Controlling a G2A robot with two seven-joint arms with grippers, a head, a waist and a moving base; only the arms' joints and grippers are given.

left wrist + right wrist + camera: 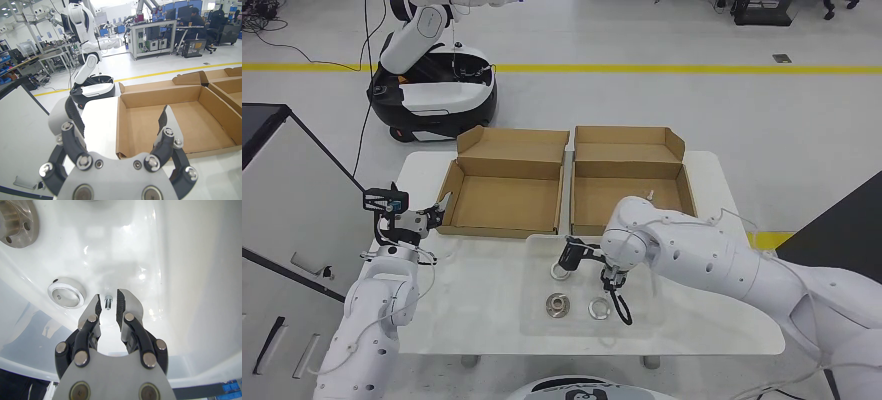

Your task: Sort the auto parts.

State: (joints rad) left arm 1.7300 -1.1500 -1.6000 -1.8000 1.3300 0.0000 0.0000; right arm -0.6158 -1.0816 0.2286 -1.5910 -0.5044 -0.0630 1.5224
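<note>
1. While the right wrist view is looking straight down its own fingers, the right gripper [108, 292] is hovering low in the white tray [179, 266], jaws standing a little apart and gripping nothing. And there's the target: a small bolt [107, 302] is lying on the tray floor right in the gap between the two pads, touching neither. Its long axis is running along the fingers, head pointing away from the wrist, so I'm judging that a squeeze would be pinching straight across the shank. A silver collar ring [66, 292] is sitting just beside one finger, close enough to get nudged. A flanged hub [17, 224] is getting cut off at the frame's edge.

2. Up in the top view, the right arm is sitting bent over the tray on the white table [702, 320], with the hub and rings lying just beside the fingers. The bolt itself is proving too small to make out from up here. Two open cardboard boxes [504, 200] [627, 195] are waiting beyond the tray, side by side, and I'm not able to tell which one is meant for bolts.

3. Over in the left wrist view, the left gripper [117, 104] is hanging wide open and empty at the corner of one box, well apart from the tray. The right arm is plainly the nearer one for this pick.
</note>
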